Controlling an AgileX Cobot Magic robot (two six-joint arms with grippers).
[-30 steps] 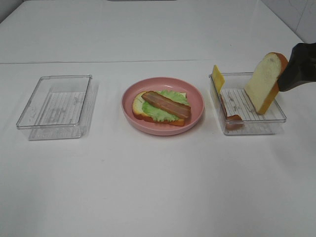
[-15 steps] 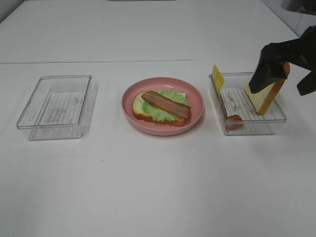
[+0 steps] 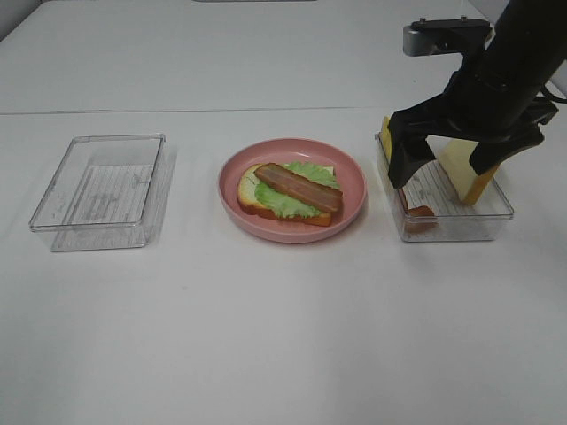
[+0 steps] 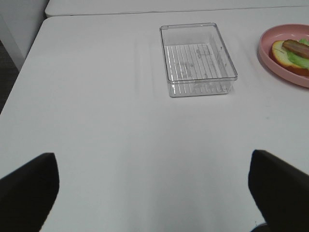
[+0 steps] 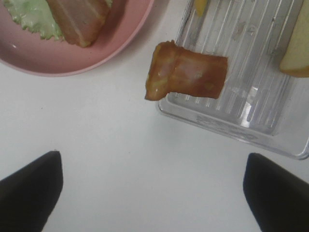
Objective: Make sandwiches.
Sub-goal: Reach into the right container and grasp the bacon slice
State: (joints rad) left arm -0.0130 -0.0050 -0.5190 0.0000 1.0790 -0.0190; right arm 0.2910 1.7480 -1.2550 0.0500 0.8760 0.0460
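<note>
The right arm (image 3: 509, 75), at 2 o'clock in the high view, has a matte black housing, bulky and angular. A grey metal block (image 3: 446, 34) sits at its 11 o'clock end, with two small studs on the top edge. The right gripper (image 3: 441, 170) has two broad black fingers (image 3: 406, 155). The left gripper (image 4: 154, 193) has black, blunt, unmarked fingertips (image 4: 26, 191).

The right arm (image 3: 509, 80) hides most of the bread slice (image 3: 462, 173), probably its upper half.

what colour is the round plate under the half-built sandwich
Pink. The round pink plate shows whole and clearest in the exterior high view.
</note>
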